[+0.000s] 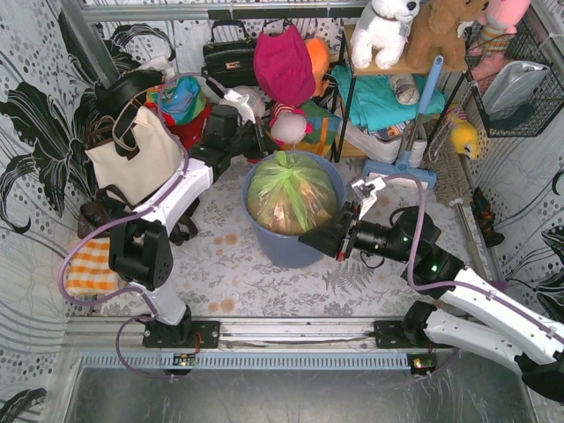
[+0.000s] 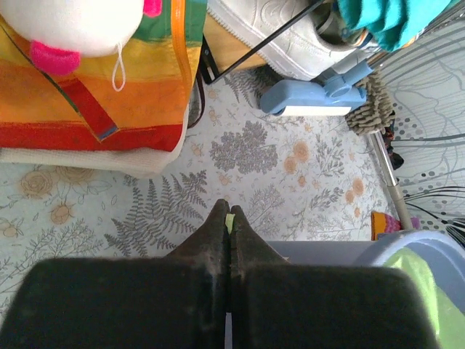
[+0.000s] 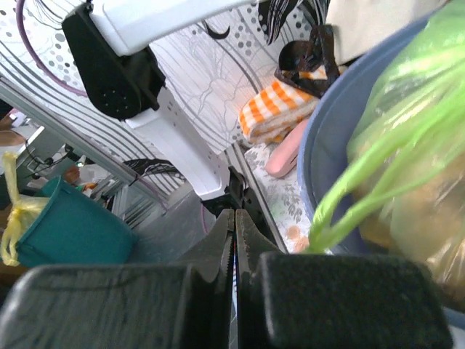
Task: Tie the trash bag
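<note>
While your left gripper [image 2: 229, 216] clamped trash bag [image 1: 291, 198] sliver, right gripper [image 3: 234, 218] sat closed beside green strand; arms extended far-left and near-right of bin [image 1: 271, 251].

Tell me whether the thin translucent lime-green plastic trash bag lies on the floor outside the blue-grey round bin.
No, the lime-green trash bag sits inside the blue-grey round bin, seen from above.

Your left wrist view cuts off the trash bag [image 2: 430, 294] and bin [image 2: 341, 251] at its lower right corner. The green sliver [image 2: 229, 222] at the left gripper [image 2: 229, 214] tip is too small to identify. Your right wrist view blurs the bag; a finger [image 3: 349, 298] hides its strand [image 3: 349, 200] end.
</note>
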{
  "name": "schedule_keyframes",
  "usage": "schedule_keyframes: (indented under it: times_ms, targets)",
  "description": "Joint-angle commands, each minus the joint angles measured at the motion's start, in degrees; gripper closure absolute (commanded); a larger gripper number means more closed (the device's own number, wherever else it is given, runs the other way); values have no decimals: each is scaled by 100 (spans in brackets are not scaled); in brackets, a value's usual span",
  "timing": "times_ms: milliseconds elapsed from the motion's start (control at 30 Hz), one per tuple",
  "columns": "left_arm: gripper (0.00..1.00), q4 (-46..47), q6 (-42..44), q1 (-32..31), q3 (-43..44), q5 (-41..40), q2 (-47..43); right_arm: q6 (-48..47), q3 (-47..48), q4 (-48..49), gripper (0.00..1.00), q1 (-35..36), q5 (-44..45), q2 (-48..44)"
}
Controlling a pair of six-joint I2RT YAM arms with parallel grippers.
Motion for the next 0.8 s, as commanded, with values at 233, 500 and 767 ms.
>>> schedule_keyframes:
  times_ms: [233,500,767]
  targets:
    - [100,72,85,-18,557,115,-321,-705,1716,-1765,61,16,1612,451]
    - [100,105,39,-22,487,194,-465,-183,2445,-3288,53,16,1497,1203]
    - [100,172,5,-24,495,279,-431,40,2347,-3399,54,11,1254,1306]
